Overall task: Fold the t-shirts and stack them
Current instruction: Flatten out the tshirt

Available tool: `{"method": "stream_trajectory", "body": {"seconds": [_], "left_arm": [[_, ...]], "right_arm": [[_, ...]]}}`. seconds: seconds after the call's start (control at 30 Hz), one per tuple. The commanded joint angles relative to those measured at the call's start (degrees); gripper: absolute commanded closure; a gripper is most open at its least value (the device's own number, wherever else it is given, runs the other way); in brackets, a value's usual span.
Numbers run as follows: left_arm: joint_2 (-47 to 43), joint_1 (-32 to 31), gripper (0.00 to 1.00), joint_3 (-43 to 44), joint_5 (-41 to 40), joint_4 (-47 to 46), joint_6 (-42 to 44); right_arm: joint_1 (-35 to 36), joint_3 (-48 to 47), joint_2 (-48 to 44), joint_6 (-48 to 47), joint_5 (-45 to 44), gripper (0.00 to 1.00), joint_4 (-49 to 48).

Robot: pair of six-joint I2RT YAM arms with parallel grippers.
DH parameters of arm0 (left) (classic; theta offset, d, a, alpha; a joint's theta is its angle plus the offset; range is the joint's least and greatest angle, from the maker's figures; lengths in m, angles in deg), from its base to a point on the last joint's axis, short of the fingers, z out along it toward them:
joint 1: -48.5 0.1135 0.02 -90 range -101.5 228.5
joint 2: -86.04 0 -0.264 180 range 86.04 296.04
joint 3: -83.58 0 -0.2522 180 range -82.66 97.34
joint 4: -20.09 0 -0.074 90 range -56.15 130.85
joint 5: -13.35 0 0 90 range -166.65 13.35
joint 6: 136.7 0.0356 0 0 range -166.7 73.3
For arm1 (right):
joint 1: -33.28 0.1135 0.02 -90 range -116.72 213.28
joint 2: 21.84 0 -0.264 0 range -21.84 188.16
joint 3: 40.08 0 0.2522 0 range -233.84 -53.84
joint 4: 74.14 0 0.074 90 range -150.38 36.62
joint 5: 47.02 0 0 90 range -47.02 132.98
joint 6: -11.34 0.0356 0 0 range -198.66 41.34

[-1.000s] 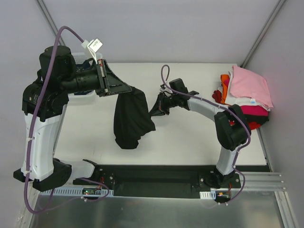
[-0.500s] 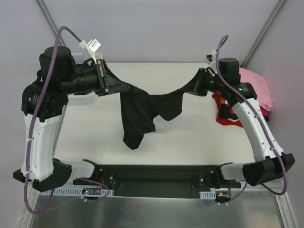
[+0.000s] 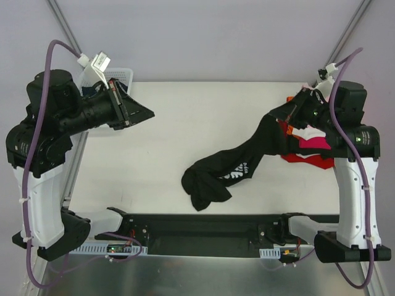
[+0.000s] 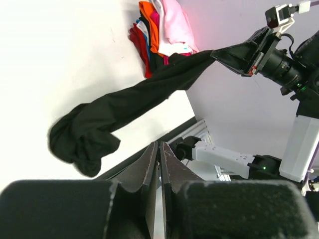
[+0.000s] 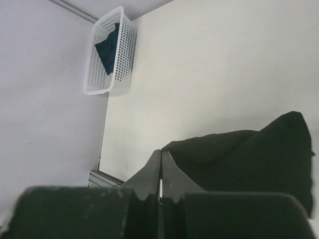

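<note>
White counter (image 3: 203, 117): black tee (image 3: 247, 161) unfolded, one end bunched down, other end pinched by right hand (image 3: 297, 106). Left hand (image 3: 145, 113) closed, empty. Black tee looks crumpled; no folds yet.

No text is legible; the white print (image 3: 238, 172) on the black t-shirt (image 3: 262, 140) is too crumpled to read.

The white print (image 3: 237, 169) on the black t-shirt (image 3: 254, 150) is crumpled, too small to read; the pile of t-shirts (image 3: 312, 143) sits half hidden behind the right arm (image 3: 352, 126) (red, white and magenta edges show); the left arm (image 3: 80, 114) covers most of the basket (image 3: 121, 73); the dark cloth (image 5: 107, 50) inside is perhaps another tee.
</note>
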Motion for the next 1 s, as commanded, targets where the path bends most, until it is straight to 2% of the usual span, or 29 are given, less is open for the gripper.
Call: {"method": "stream_trajectory", "body": {"seconds": [0.0,0.1,0.3,0.4,0.47,0.53,0.57,0.63,0.7,0.97], "left_arm": [[-2.18,0.12,0.96,-0.78,-1.89,0.53,0.9],[-2.89,0.03,0.96,-4.46,-0.23,-0.35,-0.06],[-6.4,-0.23,0.94,-22.64,5.57,-9.22,-2.17],[-7.63,-1.28,0.87,-30.21,5.06,-11.33,-1.47],[-8.51,-1.99,0.66,-35.22,4.44,-13.17,-1.04],[-8.6,-3.83,0.4,-40.23,4.61,-14.76,-0.86],[-8.6,-5.14,0.2,-41.9,4.18,-16.59,-0.94],[-7.55,-9.61,0.1,-46.03,2.17,-17.93,-1.38],[-6.23,-12.09,0.08,-49.19,1.28,-19.68,-1.82],[-1.31,-22.45,0.15,-60.01,-2.5,-27.59,-7.0]], "right_arm": [[-0.21,0.93,-2.63,-1.75,0.94,0.99,1.33],[-0.21,6.2,-3.07,-1.57,2.0,0.99,0.37],[-0.21,12.44,-3.6,-1.22,2.79,0.99,-1.13],[-0.21,13.68,-3.16,-1.74,2.79,0.99,-1.22],[-0.21,14.21,-2.46,-2.18,2.62,0.99,-1.3],[-0.21,14.91,-1.49,-2.27,2.7,0.99,-1.22],[-0.21,15.17,-1.14,-2.19,2.79,0.99,-1.22],[-0.29,15.79,-0.44,-2.01,2.88,0.99,-2.09],[-0.21,16.23,0.71,-1.48,2.79,0.99,-3.23],[-0.29,18.86,2.91,-1.57,2.26,0.99,-4.21]]}}
